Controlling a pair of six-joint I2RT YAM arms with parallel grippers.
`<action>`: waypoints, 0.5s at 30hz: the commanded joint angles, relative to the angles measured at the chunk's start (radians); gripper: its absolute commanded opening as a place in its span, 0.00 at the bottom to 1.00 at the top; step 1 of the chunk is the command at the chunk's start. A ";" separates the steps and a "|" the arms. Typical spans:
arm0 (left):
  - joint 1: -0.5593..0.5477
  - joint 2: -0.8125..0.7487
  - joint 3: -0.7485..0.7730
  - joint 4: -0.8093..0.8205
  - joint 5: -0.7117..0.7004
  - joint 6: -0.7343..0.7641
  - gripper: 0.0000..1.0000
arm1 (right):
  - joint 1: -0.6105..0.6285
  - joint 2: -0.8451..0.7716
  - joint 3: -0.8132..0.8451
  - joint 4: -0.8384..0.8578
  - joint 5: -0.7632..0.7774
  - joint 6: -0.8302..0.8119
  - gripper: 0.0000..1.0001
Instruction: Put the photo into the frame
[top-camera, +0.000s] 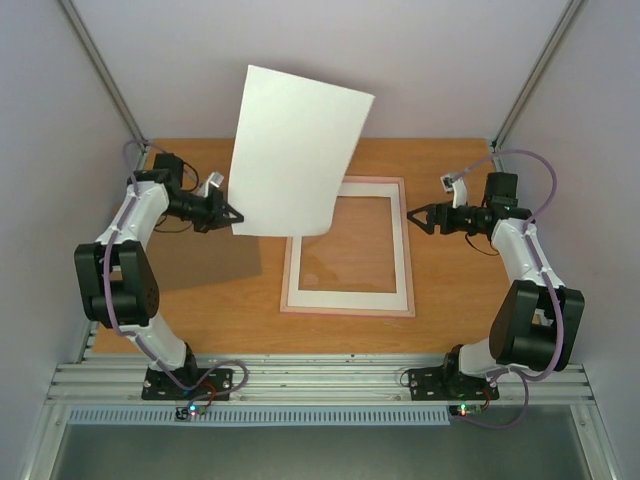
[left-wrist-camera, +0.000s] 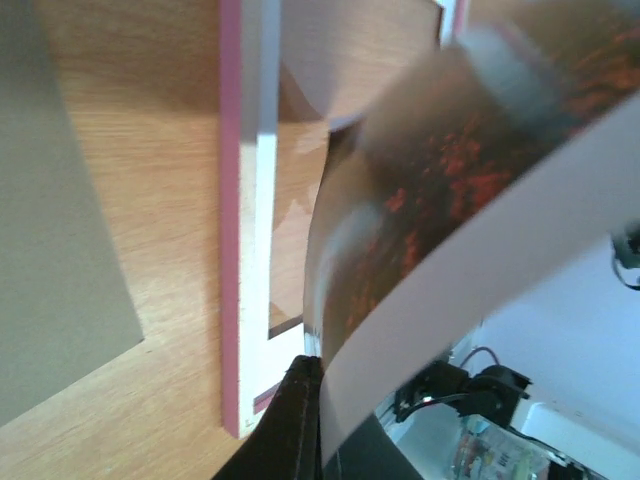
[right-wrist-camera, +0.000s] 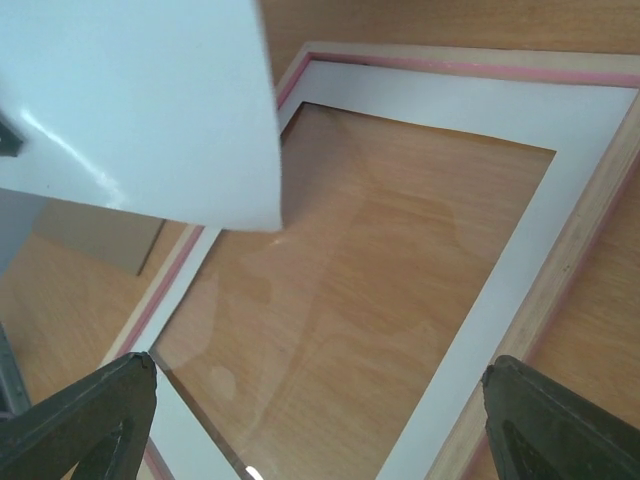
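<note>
My left gripper (top-camera: 232, 213) is shut on the lower left edge of the photo (top-camera: 297, 150) and holds it up, tilted, its white back toward the top camera. In the left wrist view the photo's red-orange printed side (left-wrist-camera: 430, 190) curves over my left gripper (left-wrist-camera: 318, 372). The frame (top-camera: 349, 308) lies flat at the table's middle, pink rim with a white mat inside and a clear pane. The photo's lower corner hangs over the frame's upper left part. My right gripper (top-camera: 414, 217) is open and empty at the frame's right edge.
A plain brown backing board (top-camera: 205, 265) lies flat on the wooden table left of the frame; it also shows in the left wrist view (left-wrist-camera: 50, 230). The enclosure's white walls stand at the back and both sides.
</note>
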 joint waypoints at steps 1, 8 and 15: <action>0.011 0.002 0.014 0.022 0.135 -0.040 0.00 | 0.006 0.026 0.047 0.011 -0.035 0.099 0.89; 0.011 -0.008 -0.090 0.013 0.131 -0.039 0.00 | 0.045 0.134 0.175 -0.130 -0.047 0.281 0.84; 0.016 -0.003 -0.137 -0.026 0.171 -0.040 0.00 | 0.088 0.230 0.241 -0.212 -0.065 0.353 0.80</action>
